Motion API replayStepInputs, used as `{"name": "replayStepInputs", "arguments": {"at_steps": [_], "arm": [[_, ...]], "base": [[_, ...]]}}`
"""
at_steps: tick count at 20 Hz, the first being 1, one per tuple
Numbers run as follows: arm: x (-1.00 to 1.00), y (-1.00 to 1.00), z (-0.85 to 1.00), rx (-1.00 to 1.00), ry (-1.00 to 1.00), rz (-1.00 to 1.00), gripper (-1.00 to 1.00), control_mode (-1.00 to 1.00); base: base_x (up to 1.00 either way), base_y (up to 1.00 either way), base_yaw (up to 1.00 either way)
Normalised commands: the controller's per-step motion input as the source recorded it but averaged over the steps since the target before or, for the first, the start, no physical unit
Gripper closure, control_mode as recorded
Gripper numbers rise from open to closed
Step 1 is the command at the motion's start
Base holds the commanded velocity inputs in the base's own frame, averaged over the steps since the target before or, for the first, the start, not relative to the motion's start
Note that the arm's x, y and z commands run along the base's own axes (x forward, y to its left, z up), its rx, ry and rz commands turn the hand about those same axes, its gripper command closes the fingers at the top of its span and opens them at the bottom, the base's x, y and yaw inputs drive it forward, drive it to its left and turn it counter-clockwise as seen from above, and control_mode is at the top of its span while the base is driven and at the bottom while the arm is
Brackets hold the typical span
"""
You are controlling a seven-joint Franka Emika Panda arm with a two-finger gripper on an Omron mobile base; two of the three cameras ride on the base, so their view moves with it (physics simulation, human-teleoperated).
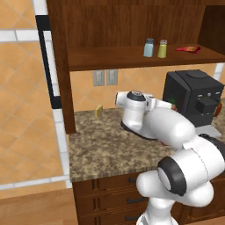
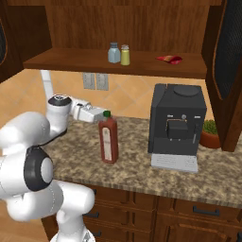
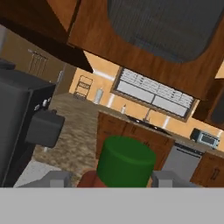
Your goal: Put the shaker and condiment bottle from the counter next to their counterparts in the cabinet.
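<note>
Condiment bottle stands upright on the worktop, about midway between front and back edges, left of the coffee machine. The tool sits level with its green cap, fingers apart either side, not yet clamped. Tall, slim and rigid, it looks likely to tip; a hold on the neck or lower seems steadier than the smooth cap.
</note>
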Motion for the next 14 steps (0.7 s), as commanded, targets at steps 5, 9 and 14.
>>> {"name": "replayStepInputs", "arguments": {"at_steps": [5,9,14], "arm": [[-0.02,-0.13,0.5,0.03,0.04,0.29,1.0,-1.0],[0.0,-0.12,0.47,0.05,0.05,0.27,1.0,-1.0],[0.0,-0.1,0.51,0.05,0.05,0.27,1.0,-1.0]], "base": [[0.0,0.0,0.0],[0.0,0.0,0.0],[0.0,0.0,0.0]]}}
